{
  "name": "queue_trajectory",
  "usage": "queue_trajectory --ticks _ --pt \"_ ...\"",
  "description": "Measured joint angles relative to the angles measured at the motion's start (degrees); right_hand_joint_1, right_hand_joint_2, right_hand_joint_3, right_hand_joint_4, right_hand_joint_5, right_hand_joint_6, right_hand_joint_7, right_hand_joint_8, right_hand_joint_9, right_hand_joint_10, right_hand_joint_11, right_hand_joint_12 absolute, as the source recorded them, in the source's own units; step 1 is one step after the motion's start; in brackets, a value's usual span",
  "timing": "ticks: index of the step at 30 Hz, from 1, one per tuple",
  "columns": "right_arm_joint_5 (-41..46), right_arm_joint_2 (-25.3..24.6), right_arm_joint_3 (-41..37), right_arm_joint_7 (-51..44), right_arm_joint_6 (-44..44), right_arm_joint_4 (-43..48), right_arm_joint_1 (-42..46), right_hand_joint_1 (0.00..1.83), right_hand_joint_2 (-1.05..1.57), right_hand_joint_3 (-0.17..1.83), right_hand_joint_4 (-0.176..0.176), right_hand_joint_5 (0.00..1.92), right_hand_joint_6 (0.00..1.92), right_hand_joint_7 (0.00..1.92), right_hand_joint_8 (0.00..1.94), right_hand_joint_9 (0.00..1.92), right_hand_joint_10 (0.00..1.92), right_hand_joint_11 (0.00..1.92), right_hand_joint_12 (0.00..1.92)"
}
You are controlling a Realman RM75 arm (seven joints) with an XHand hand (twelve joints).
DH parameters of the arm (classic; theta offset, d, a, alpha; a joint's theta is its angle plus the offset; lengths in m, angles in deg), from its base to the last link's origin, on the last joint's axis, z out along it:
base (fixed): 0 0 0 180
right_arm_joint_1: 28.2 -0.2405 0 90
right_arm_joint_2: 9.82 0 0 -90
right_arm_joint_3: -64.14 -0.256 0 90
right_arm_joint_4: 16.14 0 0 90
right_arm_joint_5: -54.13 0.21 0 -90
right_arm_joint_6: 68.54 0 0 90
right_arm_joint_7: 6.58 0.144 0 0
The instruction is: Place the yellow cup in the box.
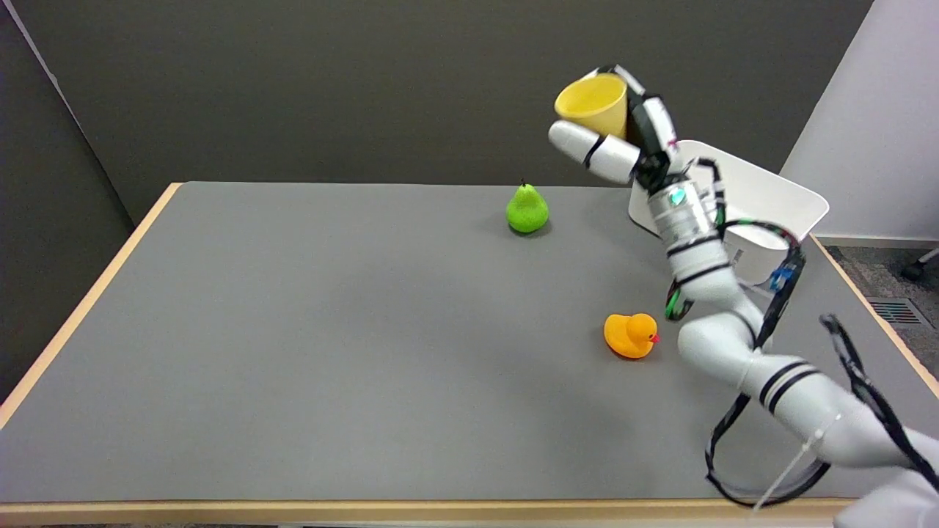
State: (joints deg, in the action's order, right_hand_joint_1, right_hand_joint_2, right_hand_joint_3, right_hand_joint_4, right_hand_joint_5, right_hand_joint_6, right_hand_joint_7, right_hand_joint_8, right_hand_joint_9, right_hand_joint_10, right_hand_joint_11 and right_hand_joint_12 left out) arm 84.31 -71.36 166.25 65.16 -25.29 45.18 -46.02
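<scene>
The yellow cup (594, 103), plain and tapered, tilts with its open mouth toward the camera, raised above the table (293, 330) at about one o'clock. The right hand (623, 136) grips it, fingers wrapped round its sides. The white box (763, 194) sits just beyond the wrist, seemingly lower right of the cup.

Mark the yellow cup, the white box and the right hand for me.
yellow cup (596, 103), head view, on its outer wall just below the rim.
white box (770, 192), head view, on its bare far wall.
right hand (623, 136), head view, on the hand's middle, gripping the cup.
</scene>
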Motion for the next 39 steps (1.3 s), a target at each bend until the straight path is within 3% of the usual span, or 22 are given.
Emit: queue_trajectory --ticks 11,29,39 --pt "3.93 3.32 -2.73 -7.04 -6.19 -4.34 -6.83 1.16 1.34 -0.01 -0.176 0.45 1.54 0.79 1.57 0.76 1.33 0.48 1.92" --pt "7.63 5.84 -3.18 -15.59 -10.41 -28.39 -19.1 1.17 1.3 0.03 -0.176 0.47 1.52 0.8 1.53 0.77 1.32 0.49 1.92" --pt "8.53 7.29 -3.53 -17.95 -10.9 -36.82 -21.58 1.17 1.3 0.03 -0.176 0.47 1.52 0.8 1.53 0.77 1.32 0.49 1.92"
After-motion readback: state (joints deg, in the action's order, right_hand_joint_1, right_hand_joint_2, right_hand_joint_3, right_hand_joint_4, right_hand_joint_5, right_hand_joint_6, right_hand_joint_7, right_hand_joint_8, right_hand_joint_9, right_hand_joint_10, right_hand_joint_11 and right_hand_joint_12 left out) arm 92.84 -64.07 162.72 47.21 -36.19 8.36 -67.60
